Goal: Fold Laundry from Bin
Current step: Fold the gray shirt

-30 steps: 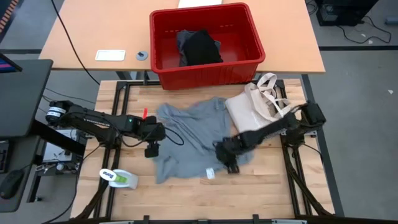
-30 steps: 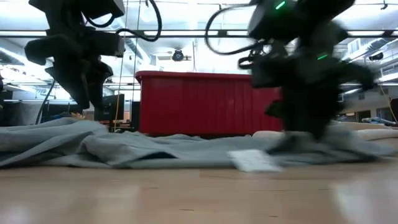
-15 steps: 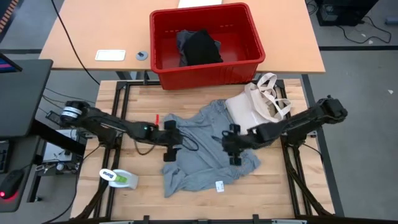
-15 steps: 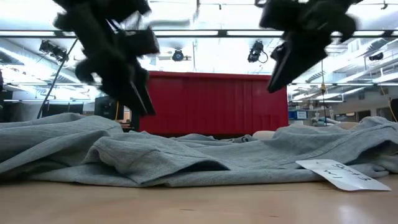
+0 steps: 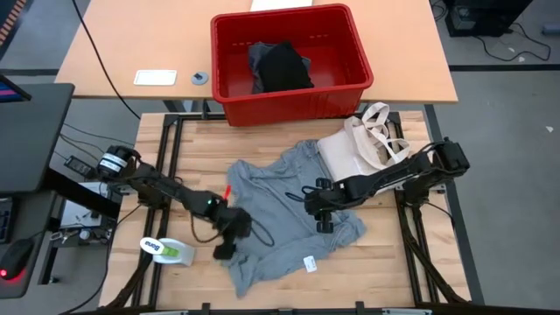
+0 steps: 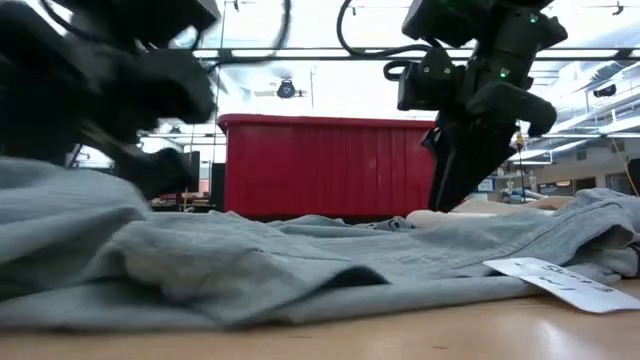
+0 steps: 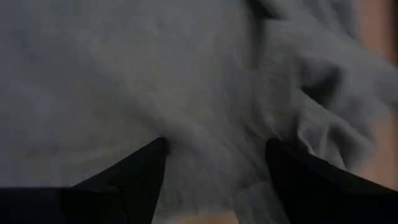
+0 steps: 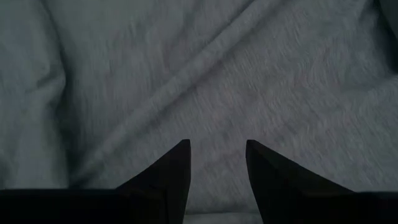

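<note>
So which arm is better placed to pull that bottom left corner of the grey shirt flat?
Probably the left: its end effector sits at that edge of the shirt; the right end effector is mid-shirt.

You have a slatted wooden table [image 5: 385, 254] in front of you, and spread crumpled across its middle lies the light grey T-shirt [image 5: 278, 194], a white tag [image 5: 309, 261] showing at its near hem. At the far right corner a cream canvas tote bag [image 5: 354, 150] rests on the boards, touching the shirt's edge, and near the front left corner lies a small white-and-green item [image 5: 166, 250] just beside the shirt. Beyond it you see a tan tabletop [image 5: 140, 44] carrying the red bin [image 5: 289, 96], a white card [image 5: 155, 77] and a small grey ring [image 5: 199, 77]
</note>
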Robot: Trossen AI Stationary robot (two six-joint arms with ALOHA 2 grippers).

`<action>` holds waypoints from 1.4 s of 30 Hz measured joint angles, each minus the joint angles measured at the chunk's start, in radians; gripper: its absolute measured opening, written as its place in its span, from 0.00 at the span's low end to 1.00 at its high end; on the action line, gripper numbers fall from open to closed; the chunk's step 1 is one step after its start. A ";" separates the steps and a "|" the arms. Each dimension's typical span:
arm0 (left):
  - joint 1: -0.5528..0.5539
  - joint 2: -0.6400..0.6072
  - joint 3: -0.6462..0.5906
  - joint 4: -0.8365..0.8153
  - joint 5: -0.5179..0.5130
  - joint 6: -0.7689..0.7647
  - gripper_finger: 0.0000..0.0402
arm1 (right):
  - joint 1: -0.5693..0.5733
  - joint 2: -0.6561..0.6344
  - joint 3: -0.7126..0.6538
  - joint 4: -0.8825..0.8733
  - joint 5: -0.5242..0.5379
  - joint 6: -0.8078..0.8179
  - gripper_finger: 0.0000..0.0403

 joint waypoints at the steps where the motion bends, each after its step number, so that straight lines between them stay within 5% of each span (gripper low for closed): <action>1: -0.020 0.000 0.003 0.003 0.040 -0.015 0.69 | 0.000 -0.004 0.000 -0.011 0.000 0.004 0.40; 5: -0.078 0.000 0.058 0.000 0.158 -0.009 0.69 | 0.000 -0.035 0.000 -0.032 0.023 0.009 0.40; 9: -0.069 -0.001 0.162 -0.072 0.163 0.096 0.69 | -0.012 -0.073 0.000 -0.035 0.079 -0.007 0.40; 12: -0.037 -0.005 0.242 -0.170 0.048 0.184 0.69 | -0.034 -0.097 0.001 -0.035 0.082 -0.023 0.40; 17: 0.064 -0.005 0.282 -0.241 -0.299 0.320 0.69 | -0.074 -0.110 0.002 -0.038 0.082 -0.052 0.40; 27: 0.353 -0.001 0.230 -0.186 -0.478 0.421 0.69 | -0.106 -0.124 0.002 -0.095 0.158 -0.078 0.40; 33: 0.521 0.027 0.150 0.089 -0.430 0.566 0.69 | -0.105 -0.127 0.002 -0.082 0.178 -0.093 0.40; 42: 0.610 0.130 0.142 0.101 -0.322 0.719 0.69 | -0.126 -0.130 -0.043 0.002 0.136 -0.103 0.40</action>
